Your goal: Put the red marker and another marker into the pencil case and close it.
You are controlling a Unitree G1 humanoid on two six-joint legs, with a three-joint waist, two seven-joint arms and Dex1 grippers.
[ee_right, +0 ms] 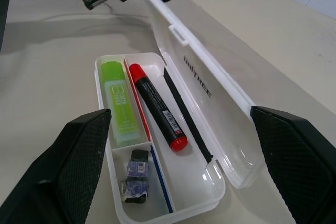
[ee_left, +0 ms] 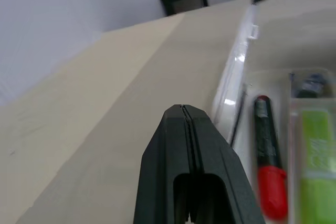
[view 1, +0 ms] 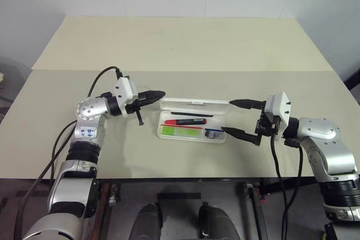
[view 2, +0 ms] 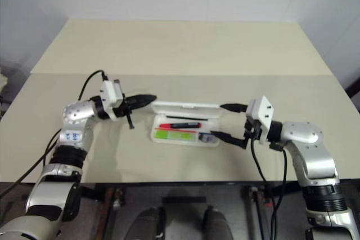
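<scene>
Spread right gripper (ee_right: 173, 166) frames open pencil case (ee_right: 210, 103); left gripper (ee_left: 184, 111), pressed together, nears lid.

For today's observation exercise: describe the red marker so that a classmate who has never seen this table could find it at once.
On the beige table, between the two arms, lies an open white pencil case. The red marker lies in the long compartment next to the raised lid. It is slim, with a dark barrel and bright red ends, unlike the chunky lime-green highlighter beside it.
</scene>
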